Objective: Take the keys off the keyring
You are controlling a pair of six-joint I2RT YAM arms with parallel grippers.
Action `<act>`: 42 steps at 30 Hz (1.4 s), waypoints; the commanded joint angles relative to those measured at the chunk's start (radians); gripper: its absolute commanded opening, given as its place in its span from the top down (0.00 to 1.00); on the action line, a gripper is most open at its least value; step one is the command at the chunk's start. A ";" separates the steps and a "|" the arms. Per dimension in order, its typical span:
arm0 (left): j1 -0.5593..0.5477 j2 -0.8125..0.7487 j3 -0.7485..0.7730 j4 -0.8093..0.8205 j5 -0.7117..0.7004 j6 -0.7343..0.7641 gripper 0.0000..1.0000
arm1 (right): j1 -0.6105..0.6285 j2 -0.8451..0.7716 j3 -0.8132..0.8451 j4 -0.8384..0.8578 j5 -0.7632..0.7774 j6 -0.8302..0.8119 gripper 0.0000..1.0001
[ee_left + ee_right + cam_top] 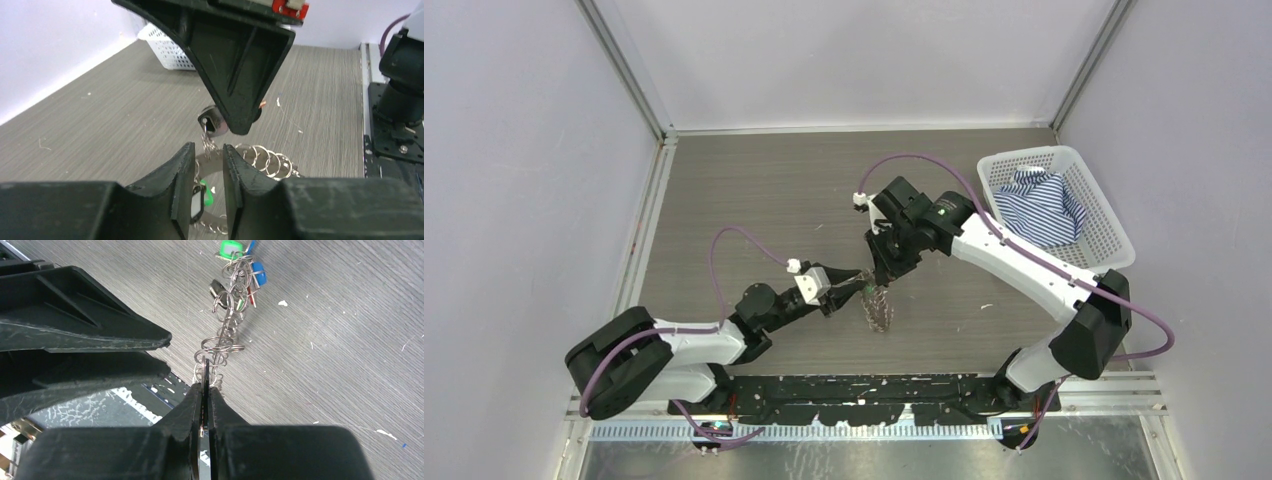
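Note:
The keyring [880,308] hangs edge-on below my right gripper [884,272], its lower end above the table. In the right wrist view my right gripper [205,390] is shut on a thin dark key. From that key the keyring [222,342] and its small rings stretch away to green [231,248], blue [258,274] and dark [217,290] keys. My left gripper [856,285] sits just left of the ring, jaws narrowly apart and holding nothing. In the left wrist view the keyring [212,162] and a green key [207,197] show past the gap of the left gripper [207,165].
A white basket [1114,225] with a blue striped cloth [1039,205] stands at the back right; it also shows in the left wrist view [167,50]. White walls close in the table on three sides. The arm bases line the near edge.

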 commanded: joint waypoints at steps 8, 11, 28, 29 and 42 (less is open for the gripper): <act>-0.011 0.063 0.027 -0.014 0.000 -0.016 0.73 | -0.002 -0.078 -0.012 0.028 -0.026 -0.009 0.99; -0.014 0.104 0.040 0.035 0.010 -0.022 0.74 | -0.002 -0.081 -0.013 0.026 -0.025 -0.007 0.99; -0.041 0.217 0.070 0.172 -0.031 -0.059 0.79 | -0.002 -0.083 -0.006 0.025 -0.027 0.003 0.99; -0.043 0.221 0.070 0.179 -0.035 -0.060 0.79 | -0.002 -0.083 -0.005 0.024 -0.026 0.003 0.99; -0.070 0.234 0.082 0.201 -0.103 -0.044 0.99 | -0.003 -0.098 -0.023 0.020 -0.009 0.013 0.99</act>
